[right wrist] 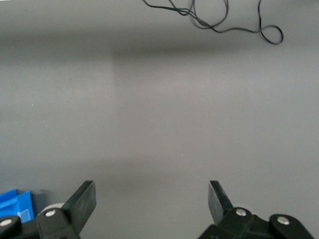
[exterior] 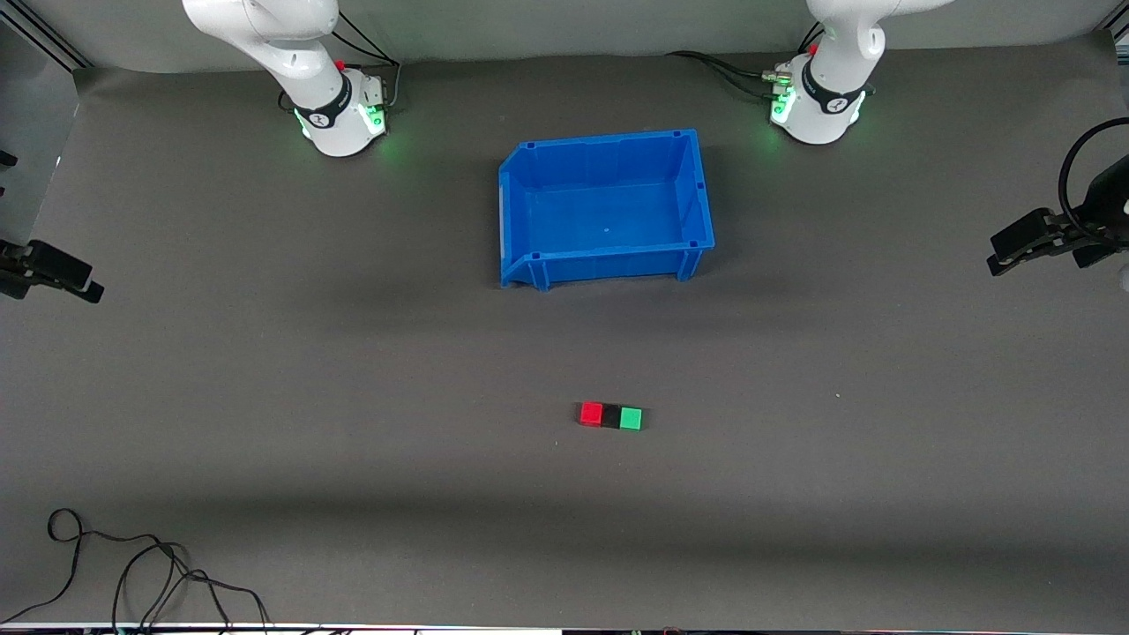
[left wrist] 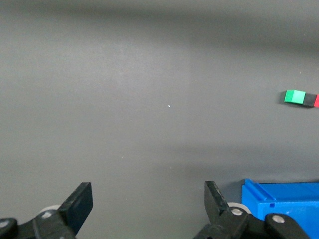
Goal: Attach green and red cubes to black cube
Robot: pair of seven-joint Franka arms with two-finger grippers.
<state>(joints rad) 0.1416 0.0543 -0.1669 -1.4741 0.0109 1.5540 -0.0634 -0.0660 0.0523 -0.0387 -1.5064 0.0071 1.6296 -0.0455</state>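
Note:
The red cube (exterior: pixel 591 414), the black cube (exterior: pixel 610 416) and the green cube (exterior: pixel 630 418) lie in one touching row on the dark mat, black in the middle, nearer to the front camera than the bin. In the left wrist view the green cube (left wrist: pixel 294 96) and black cube (left wrist: pixel 309 99) show far off, and the red cube (left wrist: pixel 317 101) is cut by the frame edge. My left gripper (left wrist: pixel 148 199) is open and empty, held up over the left arm's end of the table (exterior: pixel 1014 247). My right gripper (right wrist: pixel 152 196) is open and empty over the right arm's end (exterior: pixel 62 273).
A blue bin (exterior: pixel 605 265) with nothing in it stands mid-table between the cube row and the arm bases; its corner shows in both wrist views (left wrist: pixel 279 194) (right wrist: pixel 15 204). A black cable (exterior: pixel 132 564) curls near the front edge at the right arm's end.

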